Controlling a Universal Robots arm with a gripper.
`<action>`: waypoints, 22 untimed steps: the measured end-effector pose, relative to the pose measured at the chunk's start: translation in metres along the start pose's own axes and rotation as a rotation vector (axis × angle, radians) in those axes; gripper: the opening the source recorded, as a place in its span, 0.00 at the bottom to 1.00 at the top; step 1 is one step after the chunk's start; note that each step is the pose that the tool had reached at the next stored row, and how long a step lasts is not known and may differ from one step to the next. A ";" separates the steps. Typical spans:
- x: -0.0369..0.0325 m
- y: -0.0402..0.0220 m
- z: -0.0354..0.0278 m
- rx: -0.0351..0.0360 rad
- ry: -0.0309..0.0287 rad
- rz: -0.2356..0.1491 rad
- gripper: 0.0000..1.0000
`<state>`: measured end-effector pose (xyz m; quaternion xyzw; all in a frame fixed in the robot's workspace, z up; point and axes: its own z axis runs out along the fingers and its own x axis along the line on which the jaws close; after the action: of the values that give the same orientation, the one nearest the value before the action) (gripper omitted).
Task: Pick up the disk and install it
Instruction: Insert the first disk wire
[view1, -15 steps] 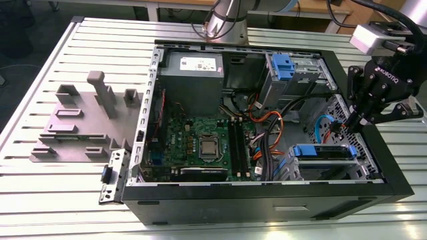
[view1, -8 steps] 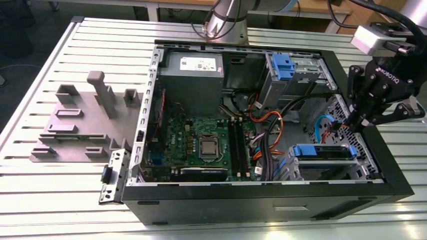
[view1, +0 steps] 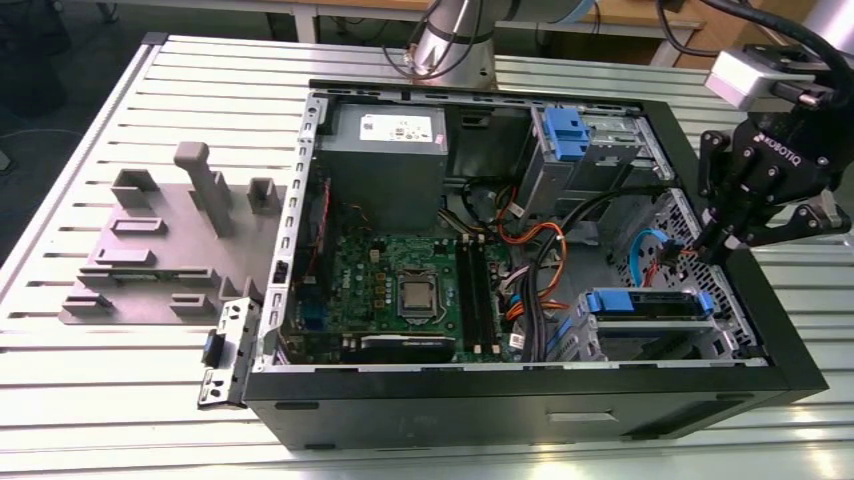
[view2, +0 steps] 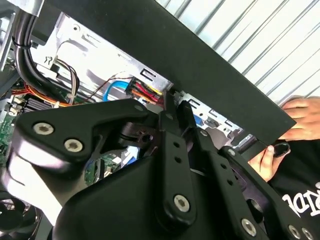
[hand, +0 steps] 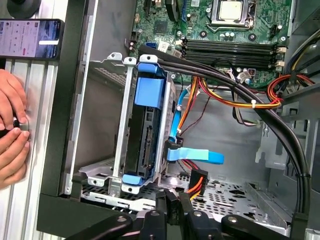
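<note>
The hand (view1: 722, 243) hangs over the open computer case (view1: 534, 400), by the case wall on the exterior view's right, its black fingers (view1: 731, 232) closed on the bundle of red, yellow and black power wires (view1: 663, 262) just inside that wall. In the second wrist view the fingertips (view2: 170, 102) meet right beside the same connector (view2: 145, 91), gripping its wires. The disk (view1: 649, 303) sits already seated in the metal drive cage (view1: 654, 340) on the case floor, just below and slightly towards the exterior view's left of the hand; its blue bracket runs along the top edge. In the first wrist view the disk (hand: 145, 130) stands on edge inside the cage (hand: 95, 165), blue bracket at both ends, with a blue data cable (hand: 195, 155) plugged in beside it and the fingertips (hand: 172, 207) close to the cage's near corner. Farther from the hand lie the green motherboard (view1: 400, 280), the grey power supply box (view1: 387, 150) and a second blue-latched bay (view1: 567, 135). A grey moulded fixture (view1: 160, 240) rests on the slatted desk (view1: 134, 380) well away on the far side of the case. A person's hands (hand: 12, 135) rest on the desk just outside the long case wall beside the drive cage, next to a phone (hand: 30, 38)
</note>
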<state>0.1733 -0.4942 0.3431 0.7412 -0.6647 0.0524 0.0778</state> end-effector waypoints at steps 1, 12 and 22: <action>0.0000 0.0000 -0.0001 -0.0008 0.0073 0.000 0.23; 0.0000 0.0000 0.0003 -0.0058 0.0522 0.001 0.27; -0.0003 -0.0020 -0.0011 -0.0145 0.0582 0.000 0.27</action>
<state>0.1753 -0.4936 0.3440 0.7389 -0.6624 0.0691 0.1025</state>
